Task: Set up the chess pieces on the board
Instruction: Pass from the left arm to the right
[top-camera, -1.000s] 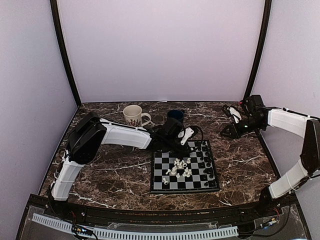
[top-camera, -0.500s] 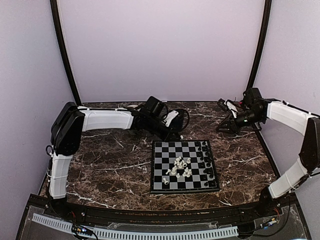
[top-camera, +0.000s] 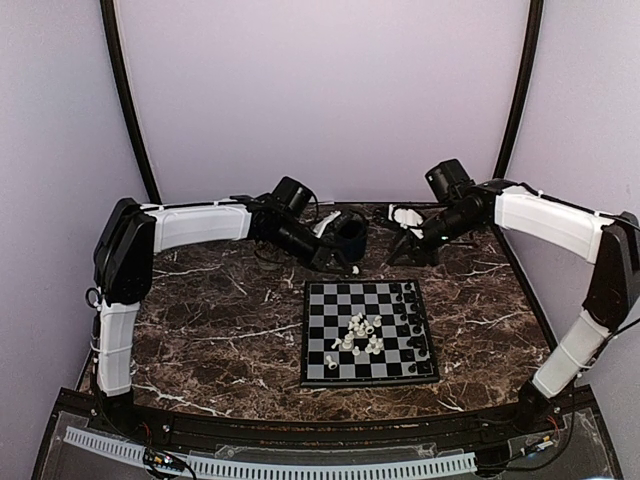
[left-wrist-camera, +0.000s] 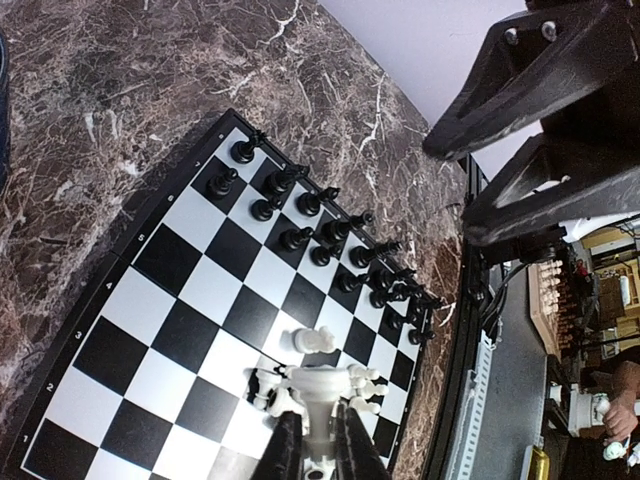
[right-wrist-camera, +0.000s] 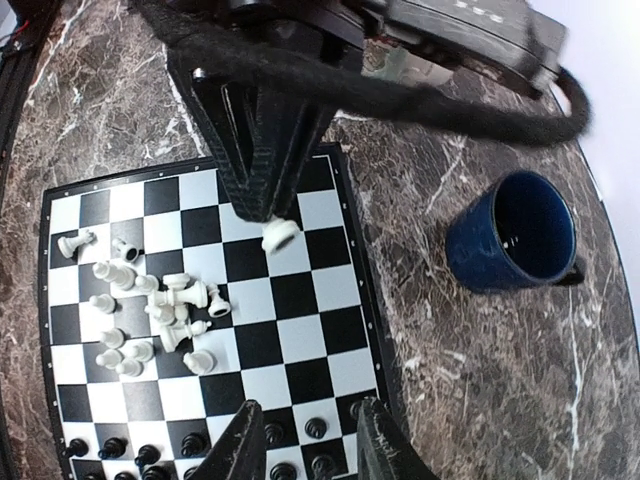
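Although the top view shows only two arms meeting over the far side of the table, behind the board, the wrist views resolve both grips. Left wrist: the left gripper is clenched on one white piece, held above the board. Right wrist: the same piece protrudes from the left gripper's tip, and the right gripper stands released, nothing between its fingers. This view also shows the blue mug whole, beside the board; from above, the mug is partly hidden. The board lies flat at the table's centre. The black pieces stand upright in two rows along its right edge. The white pieces sit heaped mid-board, several tipped over.
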